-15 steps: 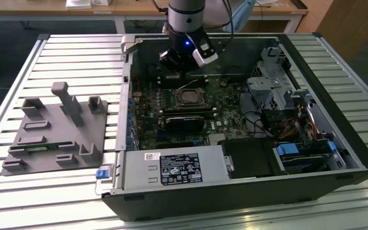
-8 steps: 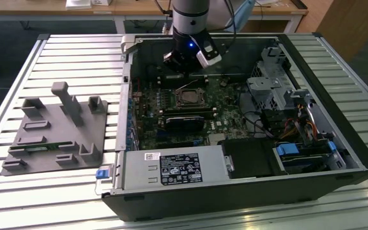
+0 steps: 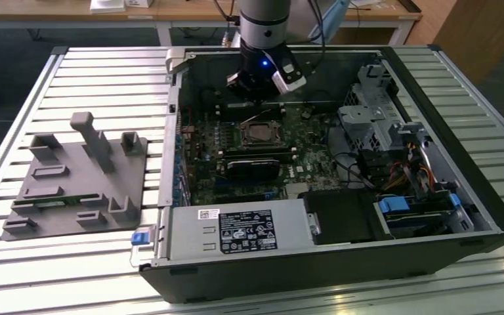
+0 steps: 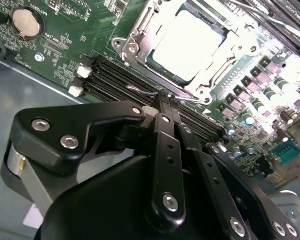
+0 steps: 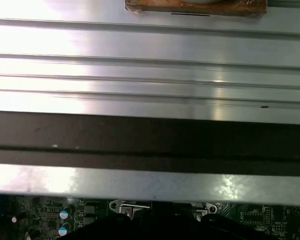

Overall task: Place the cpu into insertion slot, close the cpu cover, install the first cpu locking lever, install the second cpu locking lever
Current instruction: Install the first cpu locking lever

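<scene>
We find the gripper [image 4: 162, 100] hanging low inside the open computer case [image 3: 462, 197], just beside the processor socket on the green motherboard [image 4: 60, 45]. In the second wrist view its two black fingers [image 4: 165, 120] lie pressed together, tips meeting with nothing between them, right next to a thin wire lever [image 4: 145, 91] that runs along the near edge of the socket.

The cpu [image 4: 187, 42] already sits in the insertion slot [image 3: 258, 134], its pale metal top showing through the square window of the cpu cover [image 4: 225, 55], which lies down flat over it. So we judge the placing and the cover step done, and the work is now at the locking levers.

We take a lever like this to be light, stiff spring wire: smooth, narrow and quick to slip off a fingertip, pushing back as it is pressed. Our best purchase would be on its bent free end, not along the straight run. The chip and the socket pins under it are fragile, so force belongs on the lever alone.

On the table [image 3: 24, 98], at the exterior view's left, stands a grey fixture block [image 3: 77, 177].
</scene>
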